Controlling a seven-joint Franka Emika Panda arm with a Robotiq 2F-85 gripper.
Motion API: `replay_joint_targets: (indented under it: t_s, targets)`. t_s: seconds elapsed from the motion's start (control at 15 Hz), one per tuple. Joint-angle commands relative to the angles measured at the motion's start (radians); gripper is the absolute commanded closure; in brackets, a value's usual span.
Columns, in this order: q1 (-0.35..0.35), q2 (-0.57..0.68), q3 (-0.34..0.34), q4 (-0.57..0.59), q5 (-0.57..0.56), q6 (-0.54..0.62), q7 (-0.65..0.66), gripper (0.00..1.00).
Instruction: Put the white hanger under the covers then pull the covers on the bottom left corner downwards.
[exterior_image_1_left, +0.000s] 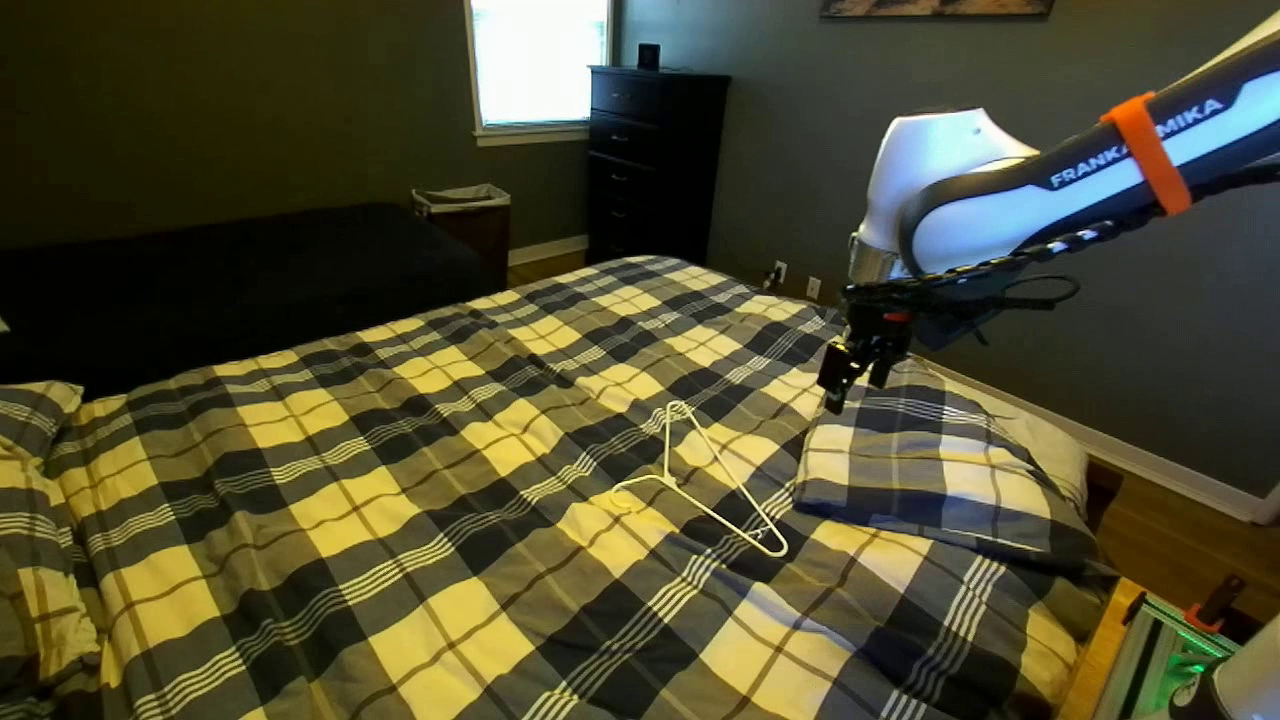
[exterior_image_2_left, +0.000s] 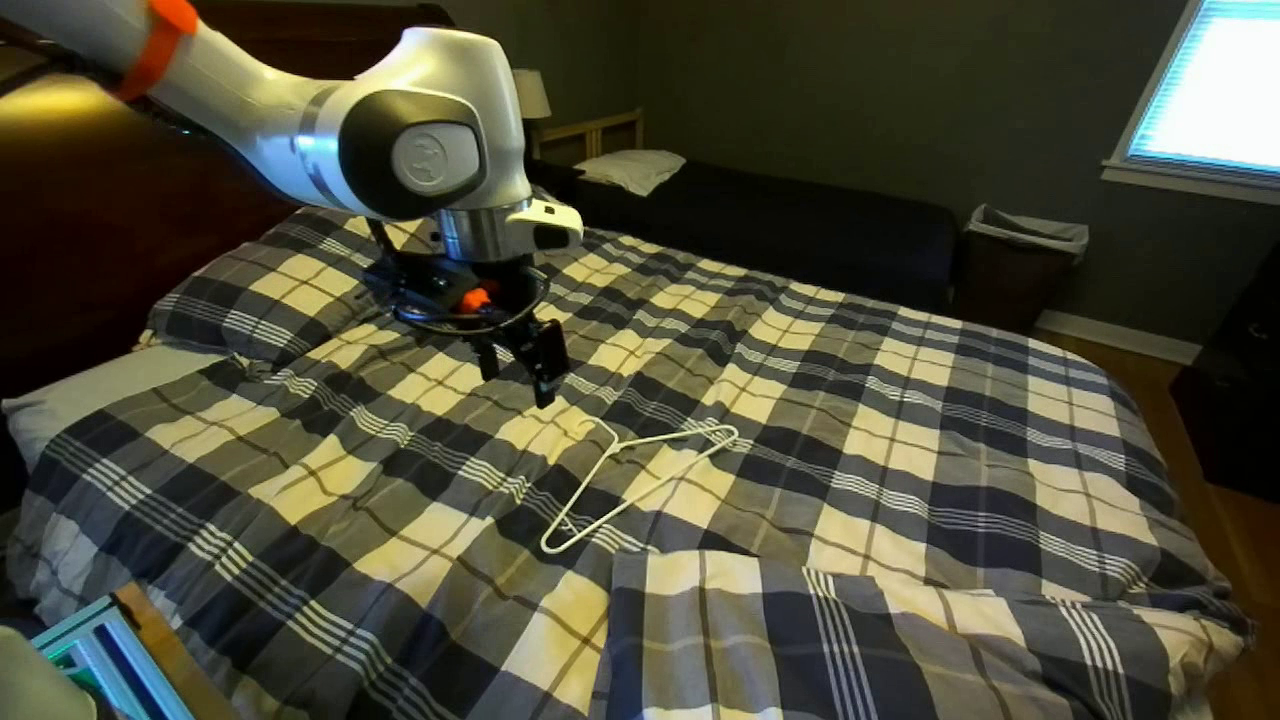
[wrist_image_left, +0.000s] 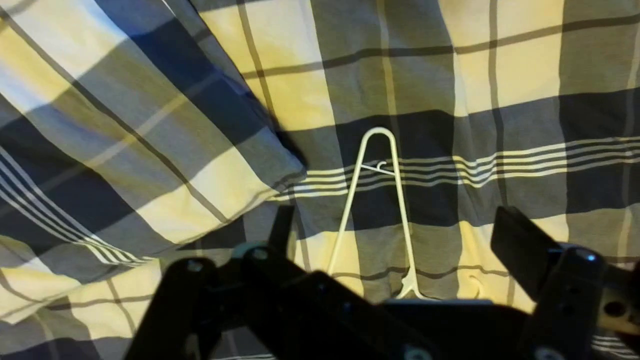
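White hanger: one piece, lies flat on top of plaid covers, these also one. In exterior view, hook points to left; long axis slants from upper left to lower right. In wrist view, one rounded end points to top. My gripper, only one, is released: two fingers stand well apart, above covers, away from hanger. I count also one hamper, one dresser, one window.

the hanger lies on the covers, beside the folded-back bottom left corner
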Motion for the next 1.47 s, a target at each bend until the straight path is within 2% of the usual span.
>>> replay_joint_targets:
  t_s: [0.0, 0.07, 0.13, 0.27, 0.53, 0.67, 1.0, 1.2, 1.4]
  targets:
    - [0.039, 0.207, 0.000, 0.132, 0.023, 0.045, -0.076, 0.00]
    - [0.045, 0.245, 0.001, 0.160, 0.028, 0.037, -0.093, 0.00]
    - [0.037, 0.137, -0.001, 0.083, 0.008, 0.034, -0.048, 0.00]
    - [0.041, 0.178, -0.001, 0.108, 0.009, 0.034, -0.050, 0.00]
    - [0.040, 0.158, -0.002, 0.106, 0.008, 0.034, -0.050, 0.00]
    - [0.034, 0.238, -0.005, 0.159, -0.015, 0.054, -0.049, 0.00]
    - [0.043, 0.371, -0.008, 0.232, -0.159, 0.202, 0.110, 0.00]
    - [0.053, 0.472, -0.015, 0.291, -0.134, 0.247, 0.087, 0.00]
    - [0.041, 0.558, -0.004, 0.334, -0.057, 0.268, -0.015, 0.00]
